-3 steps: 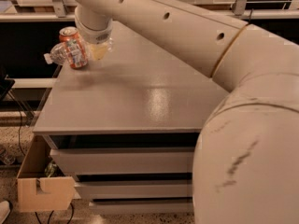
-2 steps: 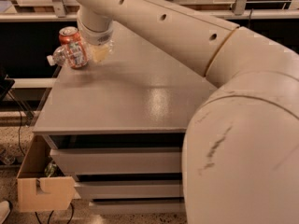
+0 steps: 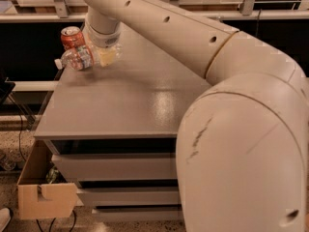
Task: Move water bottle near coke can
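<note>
The claw [image 3: 107,56] hangs low over the far-left corner of the desk [image 3: 145,103], at the butt end of the water bottle [image 3: 77,59]. It still clamps the bottle; whether it has begun to let go, I cannot tell. The bottle lies on its side, cap toward the left edge, just beside the coke can [image 3: 72,36], which stands upright behind it by the left edge; touching or a hair apart, I cannot say. The danger, as I judge it: the bottle is round and its cap end sits near the left edge — a careless pull-away could roll or drag it off. The same sideways nudge could topple the can.
</note>
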Controlling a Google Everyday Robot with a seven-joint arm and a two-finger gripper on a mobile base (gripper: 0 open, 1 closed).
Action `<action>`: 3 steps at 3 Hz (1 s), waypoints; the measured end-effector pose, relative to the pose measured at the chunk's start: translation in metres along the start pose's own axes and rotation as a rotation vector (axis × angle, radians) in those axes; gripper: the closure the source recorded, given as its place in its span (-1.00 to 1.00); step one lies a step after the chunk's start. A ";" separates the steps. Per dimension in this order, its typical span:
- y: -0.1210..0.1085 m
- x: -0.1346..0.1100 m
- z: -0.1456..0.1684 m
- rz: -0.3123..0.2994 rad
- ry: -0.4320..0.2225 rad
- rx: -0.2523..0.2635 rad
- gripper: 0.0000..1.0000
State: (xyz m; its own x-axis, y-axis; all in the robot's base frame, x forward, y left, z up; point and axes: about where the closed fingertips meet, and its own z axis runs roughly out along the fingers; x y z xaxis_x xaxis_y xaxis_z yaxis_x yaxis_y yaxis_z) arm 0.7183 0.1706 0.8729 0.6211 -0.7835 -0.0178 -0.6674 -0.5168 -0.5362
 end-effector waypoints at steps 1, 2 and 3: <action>0.002 0.004 0.001 -0.012 0.006 -0.010 1.00; 0.001 0.003 -0.004 -0.024 0.014 -0.016 0.63; 0.001 0.004 -0.008 -0.034 0.022 -0.023 0.17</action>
State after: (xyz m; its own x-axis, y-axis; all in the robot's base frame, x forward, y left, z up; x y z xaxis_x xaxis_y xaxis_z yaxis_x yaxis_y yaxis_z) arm 0.7166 0.1641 0.8785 0.6341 -0.7730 0.0190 -0.6556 -0.5505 -0.5169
